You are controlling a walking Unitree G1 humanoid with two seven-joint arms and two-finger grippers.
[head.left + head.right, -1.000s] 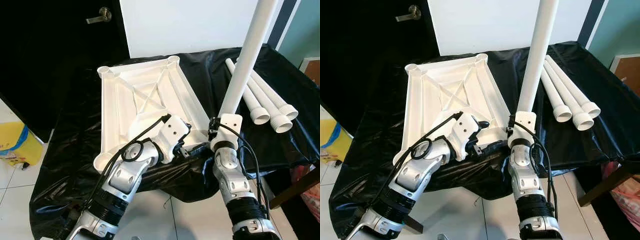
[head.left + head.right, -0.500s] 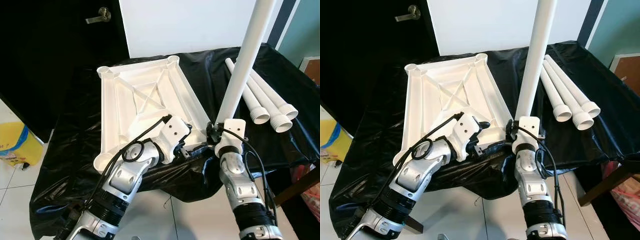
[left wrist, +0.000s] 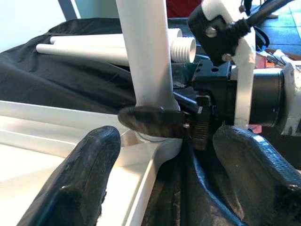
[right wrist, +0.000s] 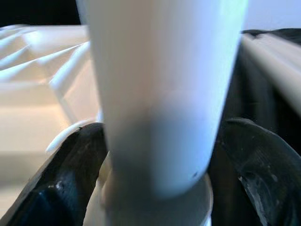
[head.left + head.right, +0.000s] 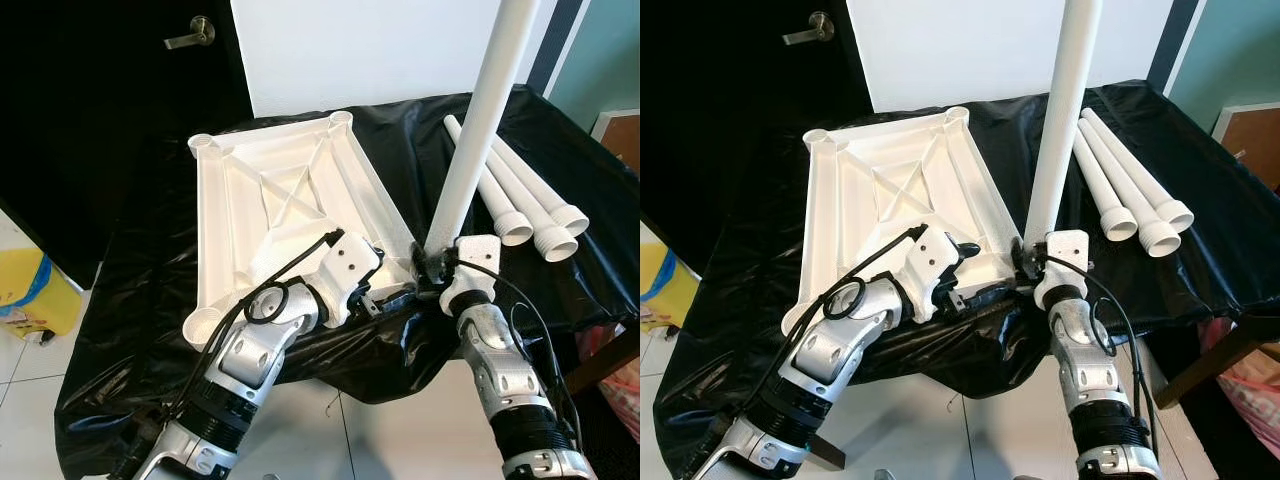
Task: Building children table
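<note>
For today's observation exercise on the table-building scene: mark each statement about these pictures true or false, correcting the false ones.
1. The tabletop lies upside down on black sheeting. True.
2. The right gripper holds a leg flat on the floor. False: the leg stands upright at the tabletop's near corner.
3. Three spare legs lie to the robot's right. True.
4. The left gripper grips a spare leg. False: its fingers are open beside that corner.

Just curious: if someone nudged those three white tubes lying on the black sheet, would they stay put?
Probably not: the three tubes are round and smooth, so they'd likely roll. The wrinkled black sheet might slow them. They look stiff and light.
</note>
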